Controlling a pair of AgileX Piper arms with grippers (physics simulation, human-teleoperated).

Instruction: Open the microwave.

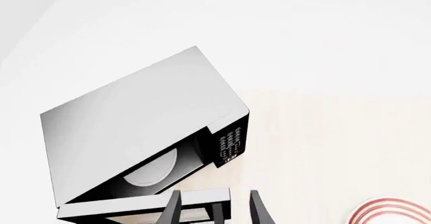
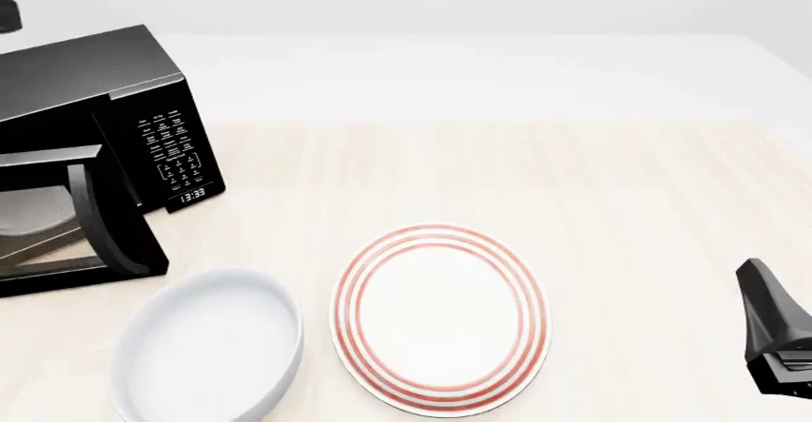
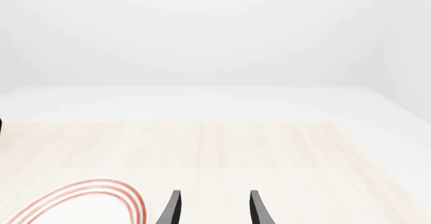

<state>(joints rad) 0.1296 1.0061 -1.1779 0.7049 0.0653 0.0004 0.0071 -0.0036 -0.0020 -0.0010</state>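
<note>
Already the microwave (image 2: 89,146) door stands ajar — both hands (image 1: 214,209) (image 3: 214,209) parted, holding nothing.

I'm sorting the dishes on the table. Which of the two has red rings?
The flat plate, right of the plain white bowl in the front view. It has concentric red rings around its rim; the deeper bowl has none.
</note>
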